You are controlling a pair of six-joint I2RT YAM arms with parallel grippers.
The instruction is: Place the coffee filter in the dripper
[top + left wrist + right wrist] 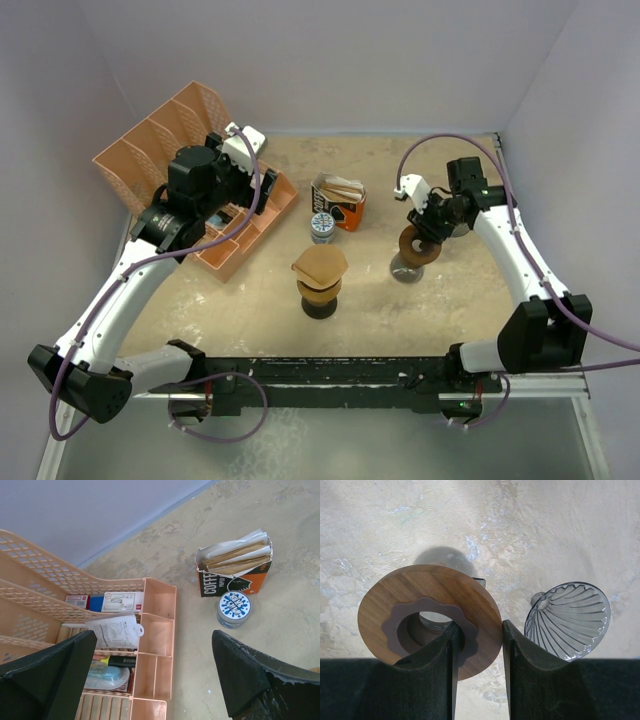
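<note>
R pincer [479,627] grips wooden ring [380,610] rim; glass dripper [570,620] just beside.

Beige table [250,310], peach organiser [159,600] set at left, open filter box [338,203] at back, 1 round tin [322,227] placed just beside it, dark-based dripper [320,297] at centre, glass cone [570,620] laid sideways at right.

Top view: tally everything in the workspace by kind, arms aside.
Filter box: 1
Round tin: 1
Loose paper filter: 1
Brown dripper under it: 1
Wooden ring: 1
Glass cone: 1
Peach organizer: 1
Total: 7
</note>
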